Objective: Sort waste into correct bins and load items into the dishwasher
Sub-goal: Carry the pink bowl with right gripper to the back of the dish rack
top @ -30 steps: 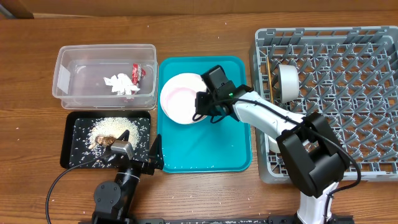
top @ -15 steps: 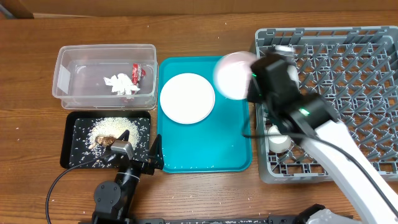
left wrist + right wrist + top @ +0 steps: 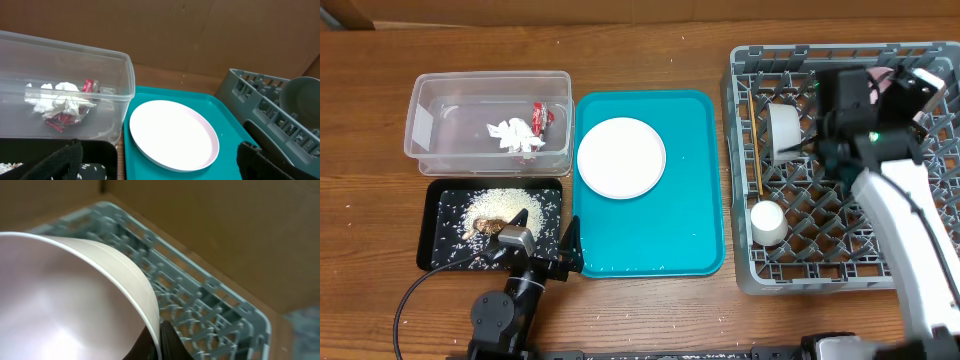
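My right gripper [image 3: 880,92] is shut on the rim of a pale pink plate [image 3: 65,305] and holds it tilted above the grey dish rack [image 3: 920,215], near its back. The rack [image 3: 200,297] shows beneath the plate in the right wrist view. A white-grey bowl [image 3: 782,133], a small white cup [image 3: 768,222] and a chopstick [image 3: 757,150] sit in the rack's left side. A white plate [image 3: 621,158] lies on the teal tray [image 3: 690,220]. My left gripper [image 3: 545,250] is open and empty near the table's front edge, facing that plate [image 3: 172,132].
The clear tub [image 3: 430,150] holds a crumpled white tissue [image 3: 512,135] and a red wrapper [image 3: 542,115]. The black tray [image 3: 440,255] holds white rice and a brown scrap [image 3: 490,228]. Stray rice grains lie on the table.
My right gripper lifted the pink plate off the white plate on the teal tray and carried it right, over the dish rack. The left arm has not moved.
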